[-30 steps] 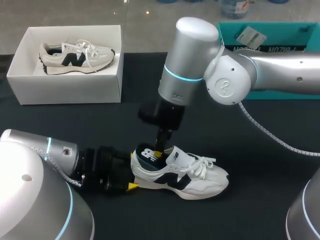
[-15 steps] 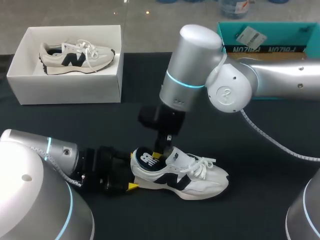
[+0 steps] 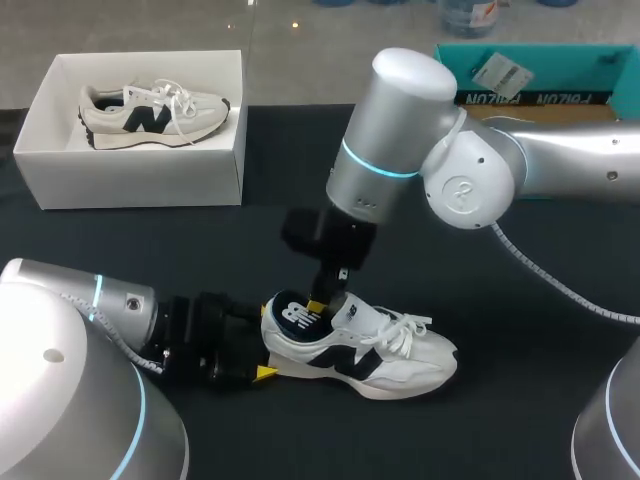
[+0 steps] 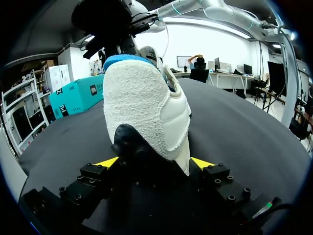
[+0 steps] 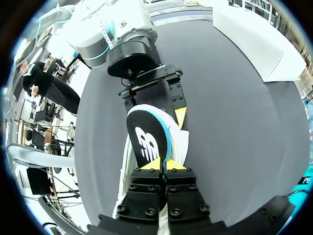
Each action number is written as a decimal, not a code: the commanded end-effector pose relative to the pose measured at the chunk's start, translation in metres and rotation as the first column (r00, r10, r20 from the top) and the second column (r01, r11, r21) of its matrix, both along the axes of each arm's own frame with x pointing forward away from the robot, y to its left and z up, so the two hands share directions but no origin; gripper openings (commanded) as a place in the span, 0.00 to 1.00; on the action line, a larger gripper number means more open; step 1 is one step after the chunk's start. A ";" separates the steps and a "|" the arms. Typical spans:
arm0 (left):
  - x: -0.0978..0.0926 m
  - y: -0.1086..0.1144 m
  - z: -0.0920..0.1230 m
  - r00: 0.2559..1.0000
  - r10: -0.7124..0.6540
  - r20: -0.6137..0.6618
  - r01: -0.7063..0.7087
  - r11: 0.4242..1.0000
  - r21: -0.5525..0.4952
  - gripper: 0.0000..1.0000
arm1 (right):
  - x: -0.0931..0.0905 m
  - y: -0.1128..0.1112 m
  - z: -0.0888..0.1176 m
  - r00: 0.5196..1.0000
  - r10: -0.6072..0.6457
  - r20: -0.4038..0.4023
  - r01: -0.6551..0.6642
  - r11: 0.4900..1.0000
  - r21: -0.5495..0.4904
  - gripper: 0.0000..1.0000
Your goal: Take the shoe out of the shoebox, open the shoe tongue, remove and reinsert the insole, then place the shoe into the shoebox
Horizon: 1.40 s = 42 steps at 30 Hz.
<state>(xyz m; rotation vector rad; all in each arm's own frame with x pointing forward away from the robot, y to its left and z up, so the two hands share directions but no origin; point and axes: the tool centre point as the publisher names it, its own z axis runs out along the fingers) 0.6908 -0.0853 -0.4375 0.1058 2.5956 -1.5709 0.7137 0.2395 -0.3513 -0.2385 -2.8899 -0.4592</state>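
We have the shoe [image 3: 390, 355] out of the ten-o'clock shoebox [image 3: 130, 182]; left gripper [image 4: 155, 162] clamps its heel [image 4: 144, 107], right gripper [image 5: 162, 165] pinches the insole [image 5: 145, 139]; reseating, boxing remain.

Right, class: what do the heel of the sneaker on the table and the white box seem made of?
White sneaker's heel: likely suede, matt, visibly fuzzy nap. White open shoebox: probably cardboard, matt, thin flat walls and crisp edges.

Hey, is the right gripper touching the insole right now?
Touching. The right wrist view shows the right gripper's yellow fingers pinching the near edge of the insole, with no gap.
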 end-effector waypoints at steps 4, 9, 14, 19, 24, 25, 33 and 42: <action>0.000 -0.001 -0.002 1.000 0.001 0.000 -0.001 1.000 0.004 0.00 | 0.007 -0.005 0.023 0.999 0.003 0.044 -0.003 1.000 -0.009 0.00; 0.000 -0.001 -0.002 1.000 0.001 0.000 -0.001 1.000 0.004 0.00 | 0.019 -0.003 0.037 0.997 0.004 0.073 -0.003 1.000 -0.005 0.00; 0.000 -0.001 -0.002 1.000 0.001 0.000 -0.001 1.000 0.004 0.00 | 0.037 0.000 0.058 0.994 -0.009 0.112 0.008 1.000 0.007 0.00; 0.000 -0.001 -0.002 1.000 0.001 0.000 -0.001 1.000 0.004 0.00 | 0.057 0.005 0.080 0.991 -0.016 0.134 0.013 1.000 0.020 0.00; 0.000 -0.001 -0.002 1.000 0.001 0.000 -0.001 1.000 0.004 0.00 | 0.073 0.007 0.101 0.984 -0.035 0.174 0.028 0.999 0.041 0.00; 0.000 -0.001 -0.002 1.000 0.001 0.000 -0.001 1.000 0.004 0.00 | 0.075 0.008 0.106 0.983 -0.038 0.180 0.031 0.999 0.043 0.00; 0.000 -0.001 -0.002 1.000 0.001 0.000 -0.001 1.000 0.004 0.00 | 0.096 0.014 0.137 0.969 -0.059 0.241 0.042 0.996 0.074 0.00; 0.000 -0.001 -0.002 1.000 0.001 0.000 -0.001 1.000 0.004 0.00 | 0.103 0.016 0.153 0.973 -0.062 0.221 0.041 0.994 0.097 0.00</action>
